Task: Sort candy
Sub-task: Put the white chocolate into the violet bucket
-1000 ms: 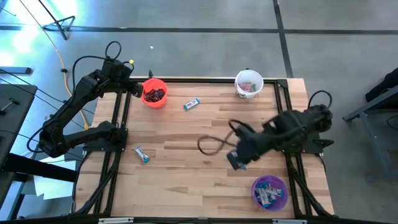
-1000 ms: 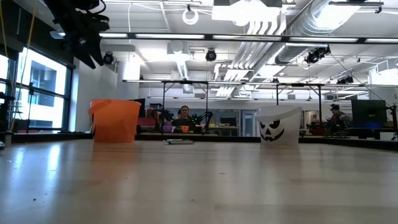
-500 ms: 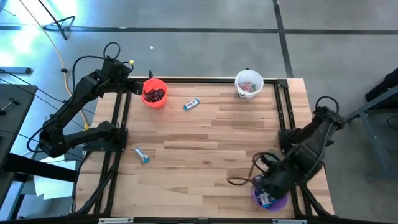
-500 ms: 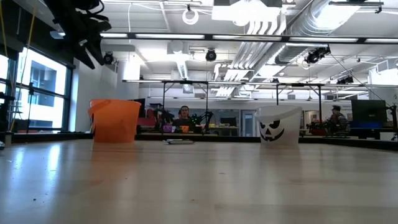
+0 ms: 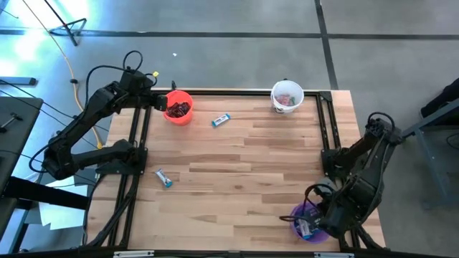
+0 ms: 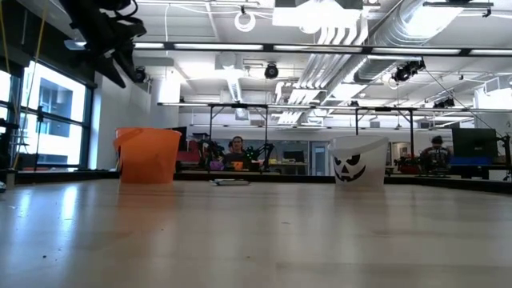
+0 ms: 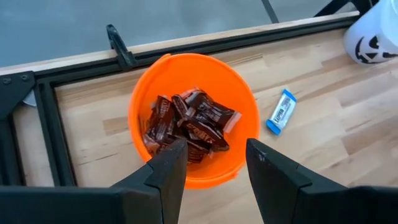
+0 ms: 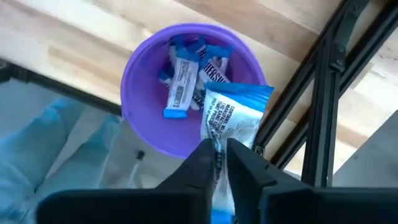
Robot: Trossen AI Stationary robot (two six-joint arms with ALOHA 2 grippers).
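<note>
The right gripper (image 8: 219, 163) pinches a blue-and-white candy (image 8: 233, 115) between nearly closed fingertips, above the purple cup (image 8: 140, 124). The left gripper (image 7: 214, 158) hangs open and empty over the orange cup (image 7: 140, 99).

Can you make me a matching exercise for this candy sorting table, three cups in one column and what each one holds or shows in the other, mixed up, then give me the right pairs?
Column one:
1. orange cup
2. purple cup
3. white cup

Column two:
A. blue-and-white wrapped candy inside, right gripper above it pinching a blue-and-white candy
B. jack-o'-lantern face on its side, at the table's far edge
C. dark brown wrapped candy inside, left gripper open above it

Pairs: 1-C, 2-A, 3-B
</note>
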